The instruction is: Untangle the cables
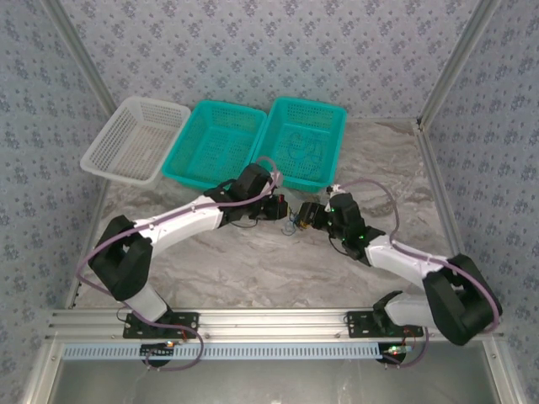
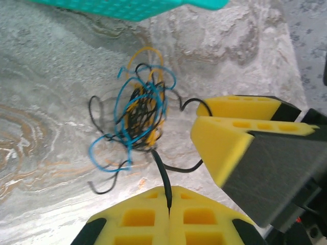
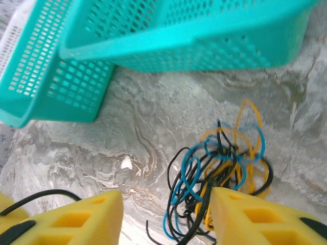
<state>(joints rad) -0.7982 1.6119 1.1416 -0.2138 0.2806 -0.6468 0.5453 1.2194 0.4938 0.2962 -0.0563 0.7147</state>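
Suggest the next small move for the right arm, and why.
Probably ease the right gripper forward and shut it on a loop of the cables. The left gripper pinches a black strand leading out of the knot, while the right jaws stand open at its edge, holding nothing.

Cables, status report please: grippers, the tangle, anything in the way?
Left gripper jaws shut on black strand. Right gripper jaws open, nothing held. Cables one knot. Teal basket behind, apart.
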